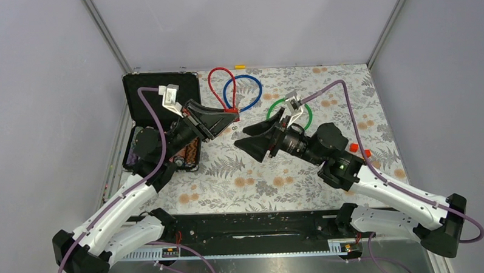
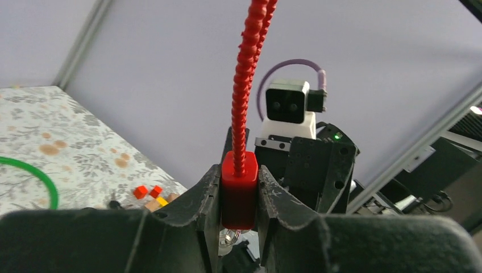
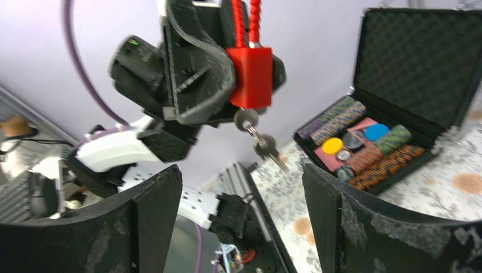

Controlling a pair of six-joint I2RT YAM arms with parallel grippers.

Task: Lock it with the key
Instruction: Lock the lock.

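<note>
My left gripper (image 2: 239, 190) is shut on the body of a red lock (image 2: 239, 196), held up off the table with its red cable (image 2: 244, 85) rising from the top. In the right wrist view a silver key (image 3: 246, 119) sits in the underside of the lock (image 3: 250, 77), and a second key (image 3: 267, 148) dangles from it on a ring. My right gripper (image 3: 241, 187) is open, facing the lock from a short way off and touching nothing. From above, the right gripper (image 1: 252, 138) sits just right of the lock (image 1: 231, 111).
An open black case (image 1: 159, 91) of poker chips (image 3: 369, 148) lies at the table's left. A blue cable loop (image 1: 250, 87) and a green one (image 1: 305, 110) lie at the back. Small coloured blocks (image 2: 149, 194) sit to the right.
</note>
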